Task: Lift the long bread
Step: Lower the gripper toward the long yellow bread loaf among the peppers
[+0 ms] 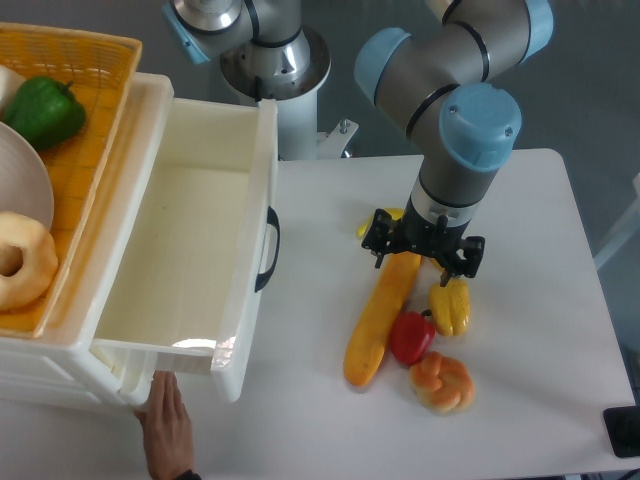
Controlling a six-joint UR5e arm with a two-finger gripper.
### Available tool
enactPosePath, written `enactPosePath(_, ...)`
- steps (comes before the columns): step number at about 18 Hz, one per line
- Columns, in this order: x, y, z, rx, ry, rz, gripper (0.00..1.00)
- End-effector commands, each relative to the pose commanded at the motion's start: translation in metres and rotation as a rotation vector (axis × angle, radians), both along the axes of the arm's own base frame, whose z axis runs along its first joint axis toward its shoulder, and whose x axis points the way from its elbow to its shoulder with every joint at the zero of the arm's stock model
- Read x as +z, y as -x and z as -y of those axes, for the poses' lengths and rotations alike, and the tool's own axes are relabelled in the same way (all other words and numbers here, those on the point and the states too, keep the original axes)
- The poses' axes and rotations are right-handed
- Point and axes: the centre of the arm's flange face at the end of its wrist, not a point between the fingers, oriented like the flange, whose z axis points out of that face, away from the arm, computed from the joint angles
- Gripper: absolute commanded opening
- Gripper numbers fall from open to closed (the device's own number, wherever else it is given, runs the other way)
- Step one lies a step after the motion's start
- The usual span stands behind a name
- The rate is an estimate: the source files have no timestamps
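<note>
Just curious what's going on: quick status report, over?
Gripper over upper end of long bread, jaws open. Bread flat on table. Red pepper touching its right side.

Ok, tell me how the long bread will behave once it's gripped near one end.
The long bread looks glossy and smooth, so probably slippery. The gripper sits over its upper end, so the far end may sag or swing. Its rounded shape suggests it could roll.

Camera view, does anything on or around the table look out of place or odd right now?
Yes: a human hand rests at the table's near edge, under the front corner of the white drawer that stands pulled open and empty. The gripper sits over the far end of the long bread. Nothing looks spilled or damaged.
</note>
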Motion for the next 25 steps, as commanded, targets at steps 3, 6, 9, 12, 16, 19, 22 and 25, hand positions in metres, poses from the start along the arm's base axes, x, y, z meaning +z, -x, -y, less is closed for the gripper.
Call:
enactPosePath(3, -0.001, 0.001, -0.002, -0.002, -0.001, 0.001, 1.0)
enactPosePath(6, -0.007, -0.003, -0.004, -0.005, 0.003, 0.008, 1.0)
enactPosePath(9, -0.029, -0.008, -0.011, -0.015, -0.004, -0.003, 1.0)
enactPosePath(12, -0.049, -0.016, -0.013, -0.023, -0.023, -0.035, 1.0)
enactPosePath(16, -0.057, -0.018, -0.016, -0.028, -0.019, -0.029, 1.0)
enactPosePath(19, -0.076, -0.025, -0.029, -0.051, -0.005, -0.008, 1.0)
enactPosePath(22, -0.095, -0.028, -0.04, -0.075, 0.002, -0.003, 1.0)
enactPosePath(25, -0.118, -0.03, -0.055, -0.098, 0.01, -0.013, 1.0)
